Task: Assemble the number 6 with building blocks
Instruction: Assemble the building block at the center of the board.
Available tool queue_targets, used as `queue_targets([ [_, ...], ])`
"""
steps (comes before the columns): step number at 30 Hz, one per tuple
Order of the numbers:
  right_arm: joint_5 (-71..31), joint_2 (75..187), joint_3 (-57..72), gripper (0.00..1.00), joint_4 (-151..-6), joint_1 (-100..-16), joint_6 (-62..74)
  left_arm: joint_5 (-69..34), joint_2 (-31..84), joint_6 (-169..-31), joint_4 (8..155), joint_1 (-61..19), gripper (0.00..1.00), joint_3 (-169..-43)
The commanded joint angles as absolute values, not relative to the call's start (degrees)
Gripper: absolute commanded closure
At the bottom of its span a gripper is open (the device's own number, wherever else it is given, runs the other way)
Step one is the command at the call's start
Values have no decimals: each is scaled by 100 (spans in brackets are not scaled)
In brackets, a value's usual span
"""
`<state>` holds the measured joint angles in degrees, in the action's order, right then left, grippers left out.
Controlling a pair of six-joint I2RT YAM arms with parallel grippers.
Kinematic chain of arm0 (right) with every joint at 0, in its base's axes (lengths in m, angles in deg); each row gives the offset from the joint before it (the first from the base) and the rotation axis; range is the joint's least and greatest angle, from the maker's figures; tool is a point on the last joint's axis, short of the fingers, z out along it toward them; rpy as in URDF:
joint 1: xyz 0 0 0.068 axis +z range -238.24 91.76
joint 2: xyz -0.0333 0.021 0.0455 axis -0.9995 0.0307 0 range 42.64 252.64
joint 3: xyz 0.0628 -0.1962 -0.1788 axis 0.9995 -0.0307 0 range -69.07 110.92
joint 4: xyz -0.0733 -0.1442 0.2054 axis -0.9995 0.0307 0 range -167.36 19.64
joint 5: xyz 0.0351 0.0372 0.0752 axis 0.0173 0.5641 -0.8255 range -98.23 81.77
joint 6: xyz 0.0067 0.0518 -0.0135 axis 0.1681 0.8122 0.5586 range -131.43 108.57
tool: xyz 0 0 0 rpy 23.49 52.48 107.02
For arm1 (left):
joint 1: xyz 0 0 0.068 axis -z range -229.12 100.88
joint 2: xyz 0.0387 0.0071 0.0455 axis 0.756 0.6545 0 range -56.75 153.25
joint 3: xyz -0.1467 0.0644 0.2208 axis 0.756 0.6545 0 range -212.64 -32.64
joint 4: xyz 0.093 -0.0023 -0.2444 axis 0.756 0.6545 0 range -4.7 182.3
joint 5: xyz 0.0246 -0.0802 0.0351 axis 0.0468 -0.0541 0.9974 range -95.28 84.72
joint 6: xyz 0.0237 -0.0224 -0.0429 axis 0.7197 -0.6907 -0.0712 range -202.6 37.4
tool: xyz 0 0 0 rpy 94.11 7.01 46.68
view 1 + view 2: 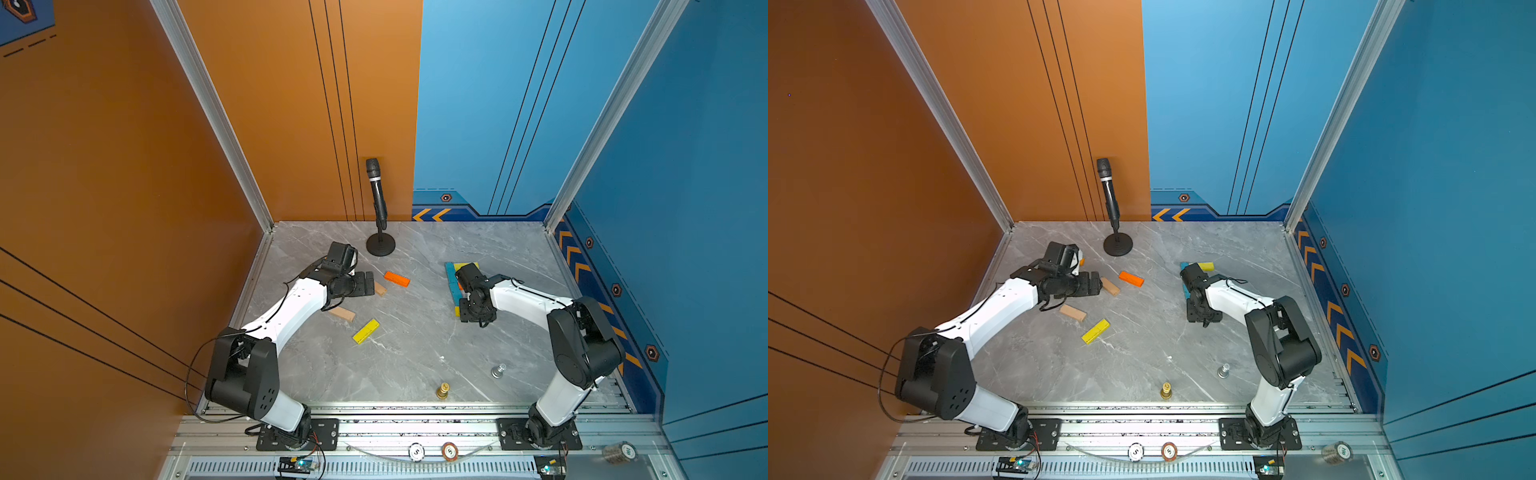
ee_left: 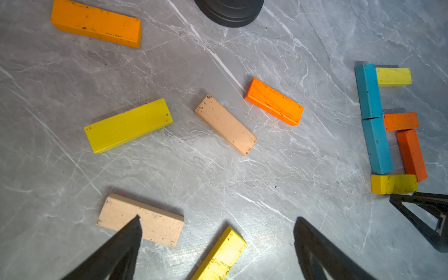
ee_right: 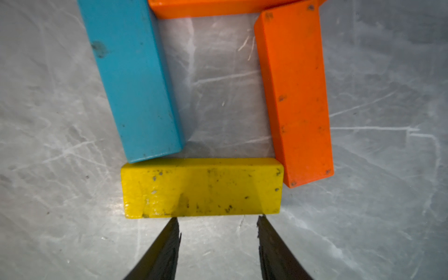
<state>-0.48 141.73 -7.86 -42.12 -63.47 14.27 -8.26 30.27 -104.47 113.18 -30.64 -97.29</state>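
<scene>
R gripper (image 3: 218, 218) tips at yellow block (image 3: 202, 188) edge, open table (image 3: 72, 242) behind.

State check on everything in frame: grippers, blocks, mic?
Left gripper: open wide, empty.
Right gripper: open, tips at edge of yellow base block.
Six figure: all strokes laid; right orange block slightly skewed.
Loose blocks: six, lying flat, scattered.
Microphone: upright on stand.

six flat bars touch, forming a 6: first blue bar (image 2: 368, 91) end to end with second blue bar (image 2: 377, 145), far yellow bar (image 2: 393, 77) and middle orange bar (image 2: 400, 121) branching off, side orange bar (image 2: 411, 155) and near yellow bar (image 2: 394, 183) closing the loop. well apart, two loose orange bars (image 2: 274, 101), two loose tan bars (image 2: 226, 124) and two loose yellow bars (image 2: 128, 125) lie flat, askew.
</scene>
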Motion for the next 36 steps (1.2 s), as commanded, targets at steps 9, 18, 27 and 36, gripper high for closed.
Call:
queue_targets([
  [9, 368, 13128, -1503, 48, -4472, -6342, 1916, -774, 3102, -10312, 11326, -2987, 2, -9922],
  [18, 402, 13356, -1771, 49, -4232, -6506, 3115, -761, 3097, -10292, 11325, -2969, 2, -9925],
  [27, 332, 14030, -1400, 48, -4182, -6507, 3594, -739, 3055, -10279, 11325, -2952, 2, -9918],
  [36, 466, 14130, -1283, 48, -4141, -6674, 3630, -754, 3087, -10277, 11325, -2954, 2, -9922],
])
